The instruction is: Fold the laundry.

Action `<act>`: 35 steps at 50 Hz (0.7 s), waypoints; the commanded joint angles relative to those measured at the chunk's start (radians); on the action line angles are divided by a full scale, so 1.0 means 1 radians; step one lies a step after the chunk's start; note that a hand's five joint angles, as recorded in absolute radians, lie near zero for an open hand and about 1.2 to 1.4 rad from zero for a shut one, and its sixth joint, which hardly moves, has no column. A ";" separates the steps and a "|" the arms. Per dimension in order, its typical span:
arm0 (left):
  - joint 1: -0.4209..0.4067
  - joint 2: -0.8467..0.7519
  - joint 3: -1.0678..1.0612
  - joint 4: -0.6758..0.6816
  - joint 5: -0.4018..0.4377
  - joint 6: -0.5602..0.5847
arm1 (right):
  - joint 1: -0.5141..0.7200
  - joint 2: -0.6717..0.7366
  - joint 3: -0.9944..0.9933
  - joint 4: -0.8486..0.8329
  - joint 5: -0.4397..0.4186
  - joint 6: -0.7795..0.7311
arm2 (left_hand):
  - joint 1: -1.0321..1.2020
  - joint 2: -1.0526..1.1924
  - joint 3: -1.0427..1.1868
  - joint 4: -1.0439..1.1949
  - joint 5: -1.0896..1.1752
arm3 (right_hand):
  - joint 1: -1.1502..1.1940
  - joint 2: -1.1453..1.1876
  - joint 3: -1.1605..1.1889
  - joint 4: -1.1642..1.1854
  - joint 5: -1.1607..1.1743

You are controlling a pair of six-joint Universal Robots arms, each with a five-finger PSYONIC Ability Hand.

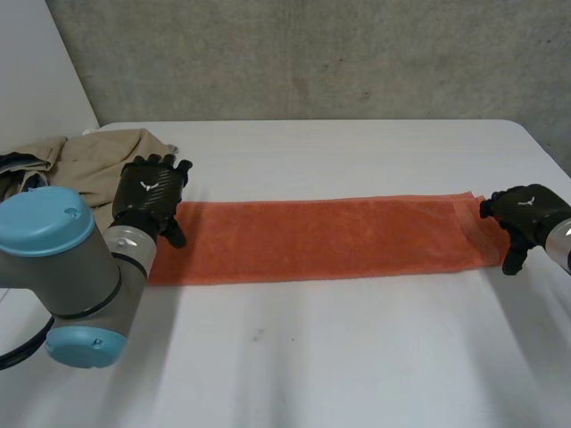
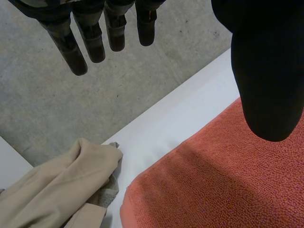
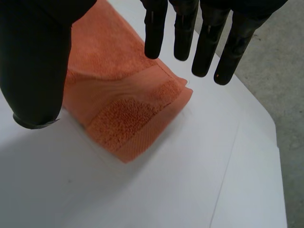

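A long orange towel (image 1: 321,239), folded into a narrow strip, lies flat across the white table (image 1: 339,357). My left hand (image 1: 150,194) hovers over its left end with straight, spread fingers (image 2: 76,47) and thumb (image 2: 266,71), holding nothing. In the left wrist view the towel's end (image 2: 213,185) lies under the thumb. My right hand (image 1: 526,218) is at the towel's right end, fingers (image 3: 190,33) straight and apart from the thumb (image 3: 33,71), above the towel's end (image 3: 128,109). Nothing is gripped.
A heap of beige clothing (image 1: 71,160) lies at the table's far left, just behind my left hand; its edge (image 2: 57,185) nearly meets the towel's corner. A grey concrete floor shows beyond the table. The table's right edge (image 3: 247,152) is close to my right hand.
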State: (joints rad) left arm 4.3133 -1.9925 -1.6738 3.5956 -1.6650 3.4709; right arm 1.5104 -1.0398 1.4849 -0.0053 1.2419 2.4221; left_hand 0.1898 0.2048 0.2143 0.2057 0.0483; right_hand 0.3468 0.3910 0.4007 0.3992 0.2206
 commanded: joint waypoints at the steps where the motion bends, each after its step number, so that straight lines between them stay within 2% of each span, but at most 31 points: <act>1: 0.002 -0.012 0.006 0.000 0.001 0.005 | 0.010 0.067 0.011 -0.104 0.010 -0.046 | -0.015 -0.030 -0.040 -0.031 -0.048 | 0.199 0.155 0.145 0.147 0.151; 5: 0.002 -0.023 0.002 0.000 0.001 0.005 | 0.011 0.121 -0.020 -0.111 0.018 -0.046 | -0.015 -0.030 -0.040 -0.031 -0.048 | 0.354 0.310 0.300 0.302 0.306; 6: 0.002 -0.023 0.002 -0.001 0.001 0.005 | 0.011 0.138 -0.032 -0.113 0.019 -0.046 | -0.015 -0.030 -0.040 -0.031 -0.048 | 0.608 0.563 0.554 0.555 0.559; 9: 0.003 -0.023 0.000 0.000 0.001 0.005 | 0.011 0.159 -0.051 -0.117 0.024 -0.044 | -0.015 -0.030 -0.040 -0.031 -0.048 | 1.048 1.004 0.994 0.996 1.000; 15: 0.003 -0.023 0.002 0.000 -0.001 0.004 | -0.021 0.156 -0.072 -0.120 0.090 -0.040 | -0.015 -0.030 -0.040 -0.031 -0.048 | 1.050 1.005 0.996 0.997 1.001; 20: 0.003 -0.017 -0.001 0.000 -0.002 0.002 | -0.107 0.116 -0.084 -0.134 0.126 -0.060 | -0.015 -0.030 -0.040 -0.031 -0.048 | 1.050 1.005 0.996 0.997 1.001; 28: 0.005 -0.006 -0.006 -0.001 -0.005 0.001 | -0.239 0.098 -0.124 -0.131 0.151 -0.254 | -0.015 -0.030 -0.040 -0.031 -0.048 | 1.050 1.005 0.996 0.997 1.001; 31: 0.005 -0.006 -0.007 -0.001 -0.005 0.001 | -0.237 0.093 -0.143 -0.133 0.162 -0.297 | -0.015 -0.030 -0.040 -0.031 -0.048 | 1.050 1.005 0.996 0.997 1.001; 35: 0.005 -0.005 -0.007 -0.001 -0.007 0.001 | -0.173 0.061 -0.164 -0.140 0.154 -0.258 | -0.015 -0.030 -0.040 -0.031 -0.048 | 1.050 1.005 0.996 0.997 1.001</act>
State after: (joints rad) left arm 4.3180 -1.9988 -1.6801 3.5942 -1.6707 3.4717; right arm 1.2819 -0.9445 1.3557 -0.1384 1.3963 2.1755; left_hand 0.1898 0.2048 0.2143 0.2057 0.0483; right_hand 0.9733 1.1794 1.1829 1.1901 0.9796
